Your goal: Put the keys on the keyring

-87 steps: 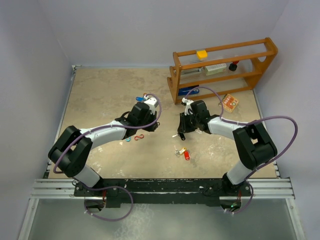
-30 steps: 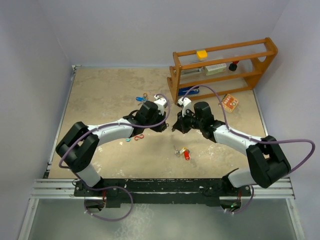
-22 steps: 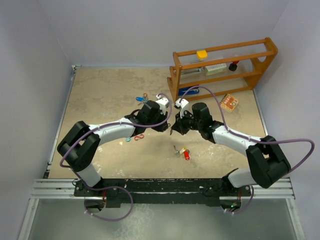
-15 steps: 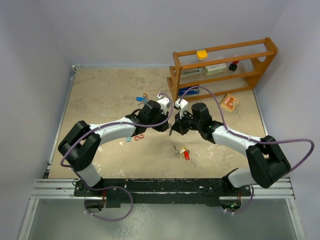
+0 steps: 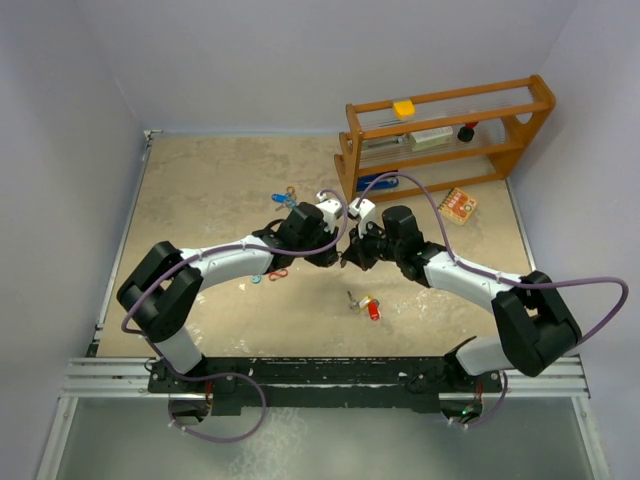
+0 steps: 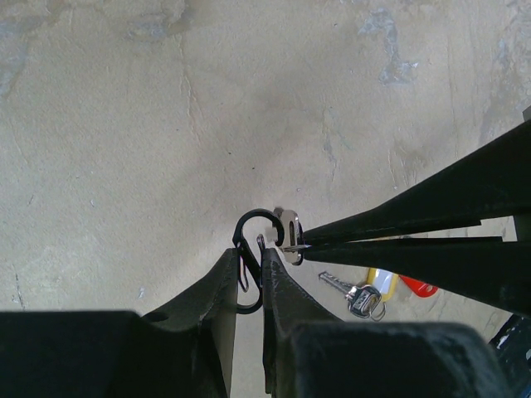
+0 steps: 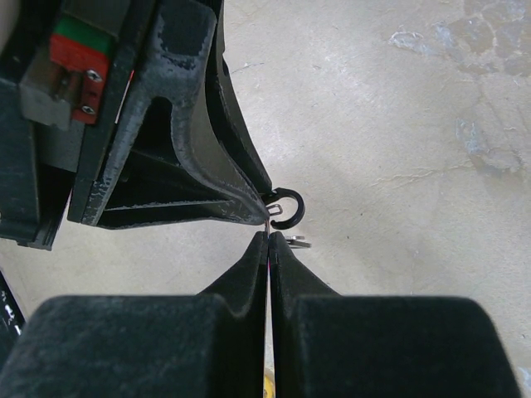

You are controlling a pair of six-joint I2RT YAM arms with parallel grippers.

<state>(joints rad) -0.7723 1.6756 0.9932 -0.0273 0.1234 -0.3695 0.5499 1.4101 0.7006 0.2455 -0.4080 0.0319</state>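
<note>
Clips: a red clip (image 5: 278, 272) and a teal clip (image 5: 256, 279) lie on the table (image 5: 200, 200), off to the left of the left fingers and beside the left forearm.
Left gripper (image 6: 249, 264): fingers nearly pressed together, pinching the keyring by its lower part, tips pointing towards the right fingers.
Keyring (image 6: 256, 212): a thin black hook-shaped loop that stands out past the left fingertips; its curved end lies between the two grippers.
Silver key (image 6: 289, 235): its flat head shows at the right fingertips, right against the loop's right edge. Whether it is threaded on or only touching cannot be told.
Right gripper (image 7: 268, 236): fingers pressed together on the silver key, tips almost meeting the left fingertips.
Loose keys (image 5: 368, 305): a small bunch with a yellow and a red tag on the table, on the near side of the right fingers, apart from them.
Wooden rack (image 5: 445, 140): well beyond the right fingers, at the far right.
</note>
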